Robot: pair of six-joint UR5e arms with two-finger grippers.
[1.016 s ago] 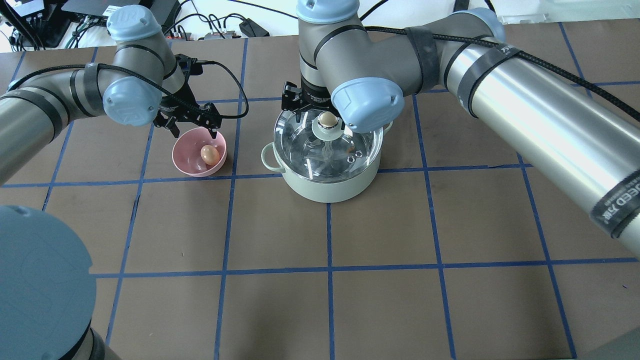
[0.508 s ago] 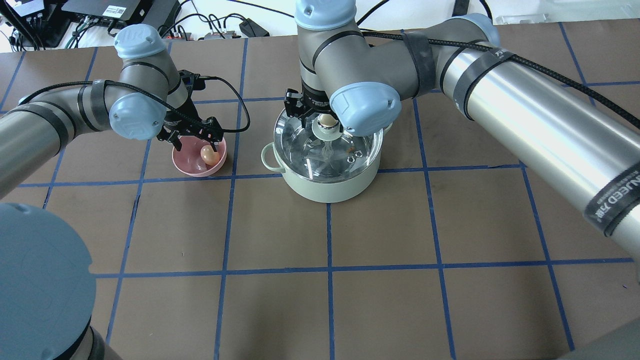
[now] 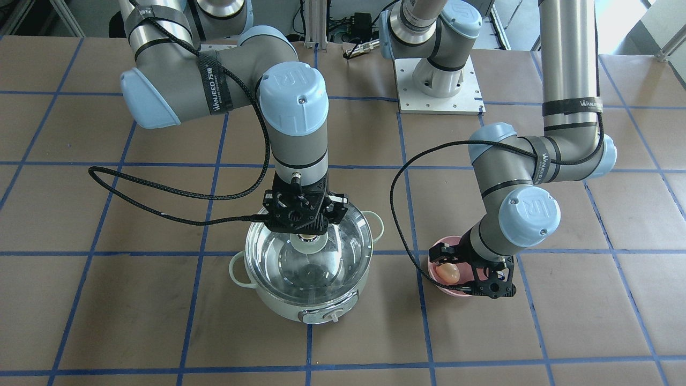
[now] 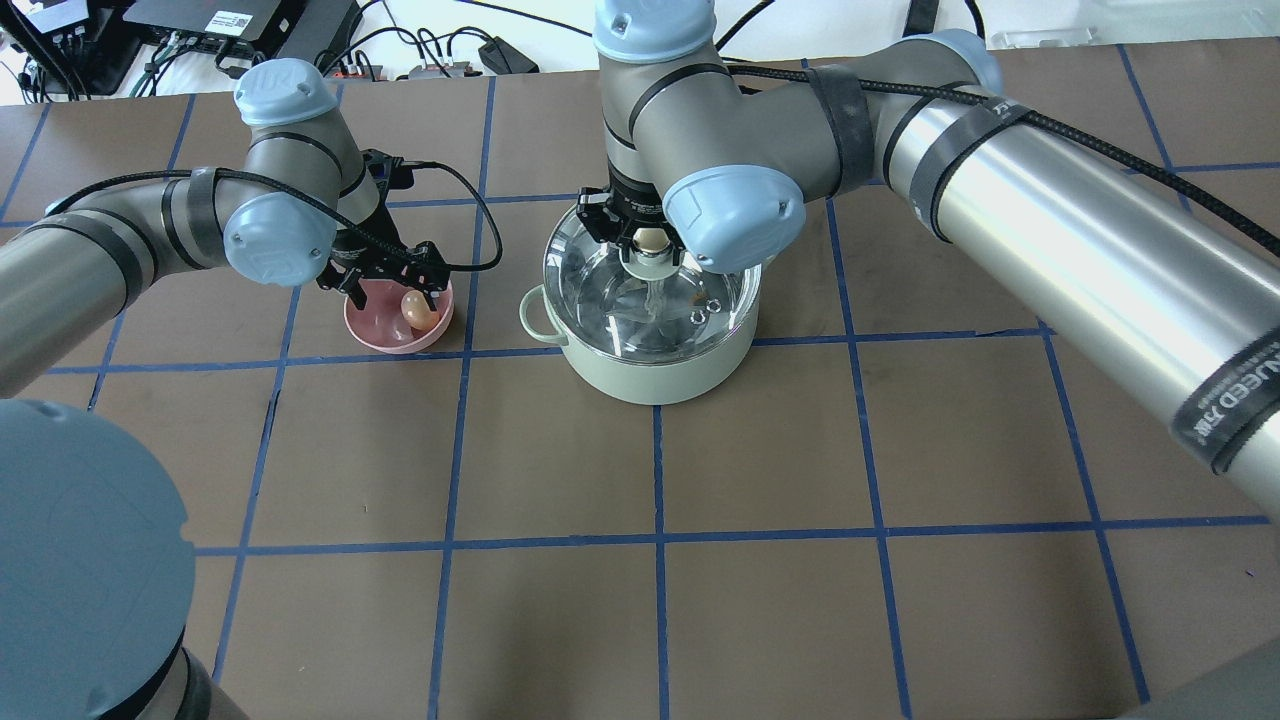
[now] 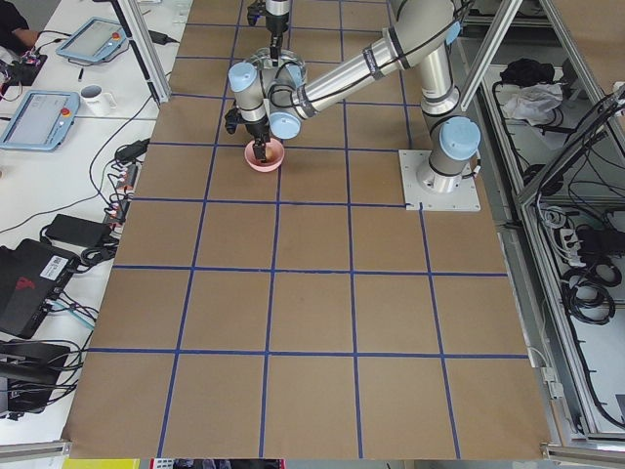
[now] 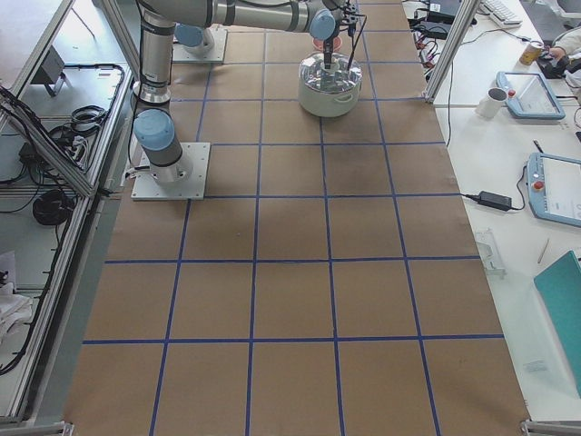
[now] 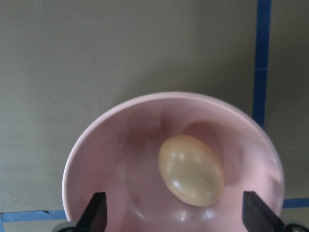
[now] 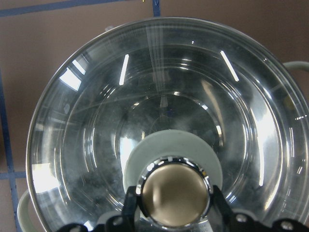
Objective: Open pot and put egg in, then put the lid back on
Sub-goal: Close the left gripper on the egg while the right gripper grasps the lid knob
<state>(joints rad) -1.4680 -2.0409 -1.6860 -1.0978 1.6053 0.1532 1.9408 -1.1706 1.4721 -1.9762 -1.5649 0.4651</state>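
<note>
The mint-green pot stands mid-table with the glass lid on it. My right gripper is down on the lid's beige knob, its fingers pressed against both sides, shut on it. The front view also shows the pot and lid. The tan egg lies in a pink bowl left of the pot. My left gripper is open and lowered into the bowl, its fingertips on either side of the egg without touching it.
The brown table carries a blue tape grid. A black cable loops from the right wrist over the table beside the pot. The robot's base plate and boxes with cables lie along the table's edges.
My left gripper has come down from above the bowl's far rim into the bowl around the egg. My right gripper has sunk onto the lid's knob.
</note>
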